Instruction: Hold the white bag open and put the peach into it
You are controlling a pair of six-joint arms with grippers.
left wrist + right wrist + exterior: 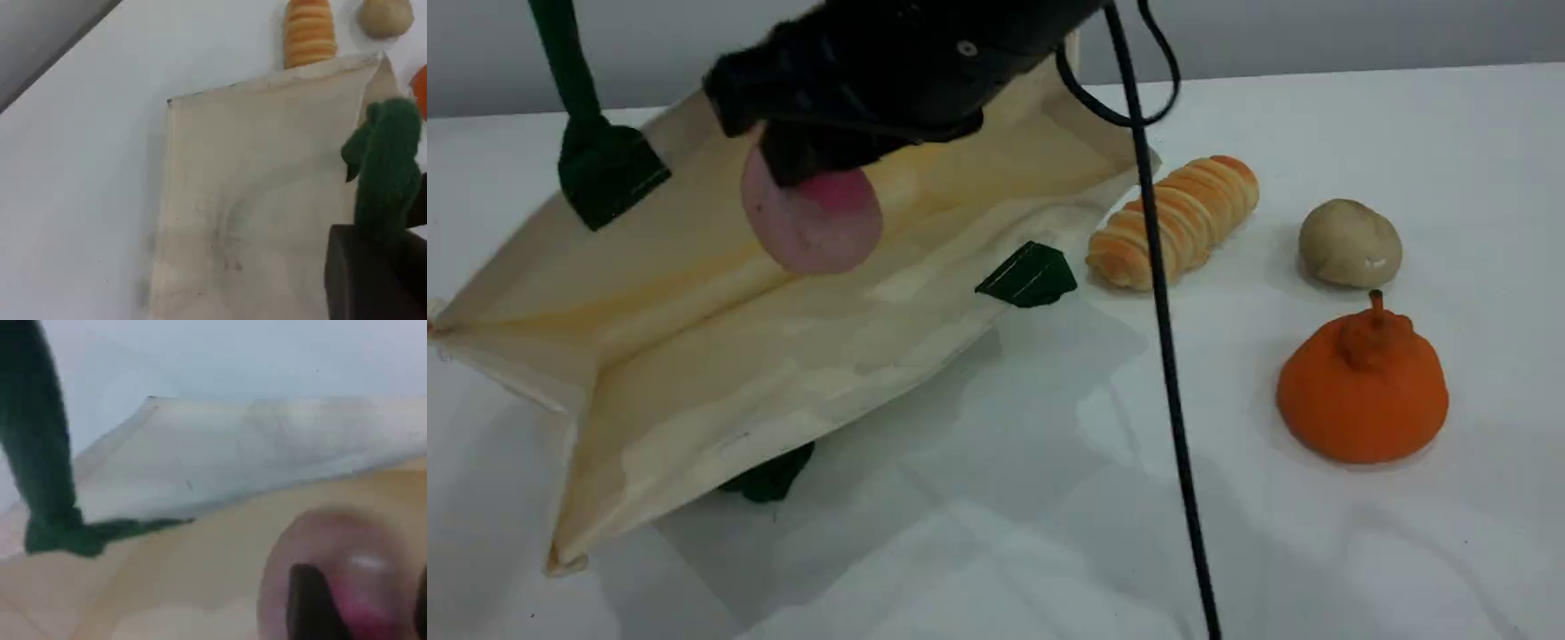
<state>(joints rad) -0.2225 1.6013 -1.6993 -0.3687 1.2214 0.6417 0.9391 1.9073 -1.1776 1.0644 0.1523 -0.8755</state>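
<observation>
**Peach hanging over the open bag**

Nearest on the white counter [996, 533] a thin black cable [1178, 427] runs down from the arm to the bottom edge; just right of it sits 1 orange stemmed fruit [1360, 391], upright, apart from everything else; to the left the white bag [783, 356] lies spread wide, its near panel slanting up off the counter, its mouth gaping so the yellowish inside shows, with 1 dark green tab [1030, 276] on its right rim; farther back on the right are 1 beige potato [1350, 243] and, near it, 1 striped bread roll [1178, 222] lying just beside the bag's edge; above the bag's open inside the peach [814, 227] hangs clear of the cloth, pale pink with a magenta patch on top, grasped by the right gripper [818, 164], whose dark fingertips stand on either side of it in the right wrist view; farthest left, the dark green rope handle [560, 53] rises taut out of the scene view, lifting the bag's far panel; the left wrist view shows the left gripper [377, 267] clenched on that rope.
</observation>
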